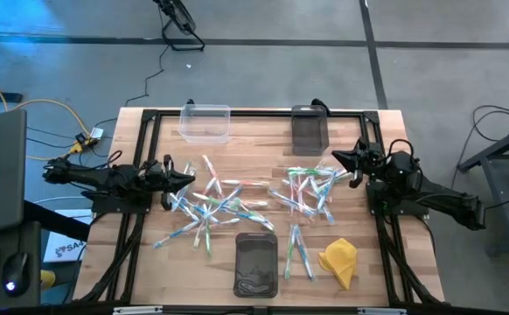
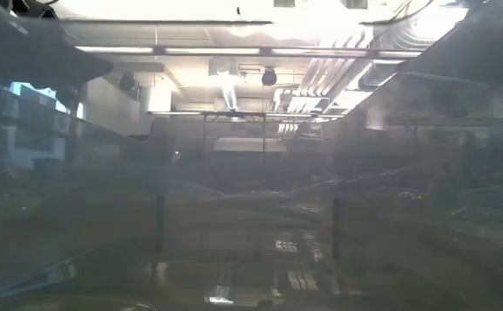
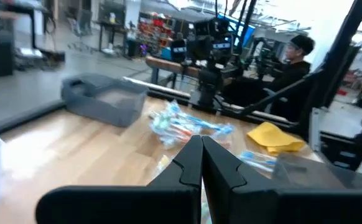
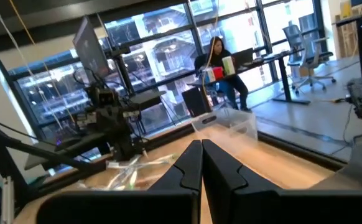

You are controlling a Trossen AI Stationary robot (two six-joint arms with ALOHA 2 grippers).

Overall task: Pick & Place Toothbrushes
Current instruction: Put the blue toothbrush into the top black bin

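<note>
Toothbrushes [image 1: 215, 203] scattered in two heaps on table [image 1: 132, 262]; left gripper [image 1: 190, 180] and right gripper [image 1: 335, 157] jaws closed, empty

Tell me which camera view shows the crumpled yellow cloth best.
The high view: the crumpled yellow cloth lies fully visible on the wooden table. The left wrist view shows it obliquely, farther off. The low and right wrist views don't show it.

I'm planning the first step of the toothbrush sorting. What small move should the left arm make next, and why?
Probably open the left tool and lower it onto the nearest toothbrushes: its fingers are shut and empty, poised at the pile's edge. The right tool is likewise shut and empty.
</note>
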